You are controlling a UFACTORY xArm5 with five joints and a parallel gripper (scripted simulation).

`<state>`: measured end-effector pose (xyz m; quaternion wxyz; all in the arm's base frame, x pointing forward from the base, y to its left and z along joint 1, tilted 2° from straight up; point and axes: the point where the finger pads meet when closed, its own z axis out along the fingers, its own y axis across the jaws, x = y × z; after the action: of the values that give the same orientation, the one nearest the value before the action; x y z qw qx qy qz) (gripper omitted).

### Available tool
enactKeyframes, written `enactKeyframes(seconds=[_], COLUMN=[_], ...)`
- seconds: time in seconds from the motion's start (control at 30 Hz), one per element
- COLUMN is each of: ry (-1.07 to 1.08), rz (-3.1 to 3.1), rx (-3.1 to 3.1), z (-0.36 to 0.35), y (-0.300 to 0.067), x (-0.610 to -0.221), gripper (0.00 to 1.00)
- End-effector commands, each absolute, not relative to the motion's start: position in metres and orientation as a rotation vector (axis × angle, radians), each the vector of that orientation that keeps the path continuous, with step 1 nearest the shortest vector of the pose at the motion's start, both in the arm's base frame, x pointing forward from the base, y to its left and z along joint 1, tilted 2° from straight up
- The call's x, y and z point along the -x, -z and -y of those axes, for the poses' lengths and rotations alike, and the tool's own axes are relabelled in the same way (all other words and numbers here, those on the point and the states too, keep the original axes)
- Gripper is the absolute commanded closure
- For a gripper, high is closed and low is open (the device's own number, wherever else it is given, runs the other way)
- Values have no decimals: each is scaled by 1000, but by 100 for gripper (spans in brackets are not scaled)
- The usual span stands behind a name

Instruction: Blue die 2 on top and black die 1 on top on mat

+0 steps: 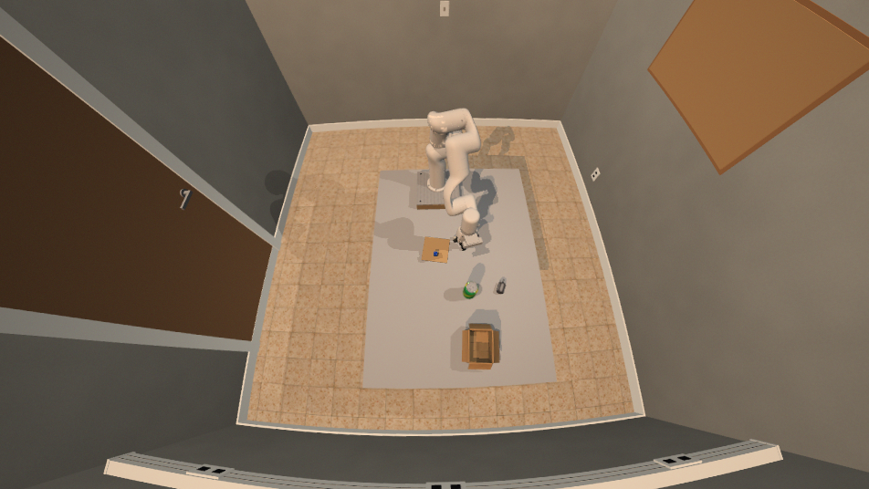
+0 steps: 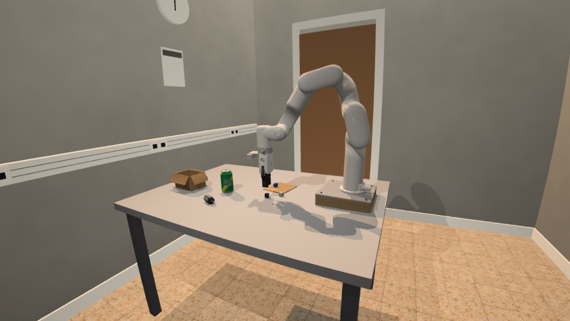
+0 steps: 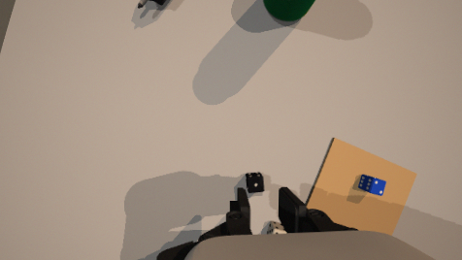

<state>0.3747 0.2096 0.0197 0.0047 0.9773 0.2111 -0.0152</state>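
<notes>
Grey walls (image 1: 699, 261) (image 2: 458, 99) surround a speckled tan tiled floor (image 1: 316, 364) (image 2: 458, 270)

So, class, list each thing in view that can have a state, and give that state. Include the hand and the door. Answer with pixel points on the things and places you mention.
Hand (image 1: 458, 244) (image 2: 266, 185) (image 3: 261, 202): partly open, empty
Blue die (image 1: 435, 254) (image 2: 275, 184) (image 3: 372, 185): on the mat (image 1: 430, 244) (image 2: 286, 187) (image 3: 340, 160)
Black die (image 2: 266, 195) (image 3: 254, 182): off the mat
White die (image 2: 281, 194) (image 3: 275, 228): off the mat
Green can (image 1: 469, 290) (image 2: 226, 181) (image 3: 288, 7): upright
Dark bottle (image 1: 500, 286) (image 2: 208, 199) (image 3: 157, 1): on its side
Cardboard box (image 1: 465, 346) (image 2: 182, 183): open
Door (image 1: 121, 200) (image 2: 333, 51): closed
</notes>
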Motion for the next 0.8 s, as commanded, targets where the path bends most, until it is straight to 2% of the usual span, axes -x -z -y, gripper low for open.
enactKeyframes(seconds=[0.0,0.77], ry=[43,43], rz=[-661,-661], rx=[-3062,-3062], z=[-210,-209], y=[-14,14], x=[-376,-375], gripper=[64,64])
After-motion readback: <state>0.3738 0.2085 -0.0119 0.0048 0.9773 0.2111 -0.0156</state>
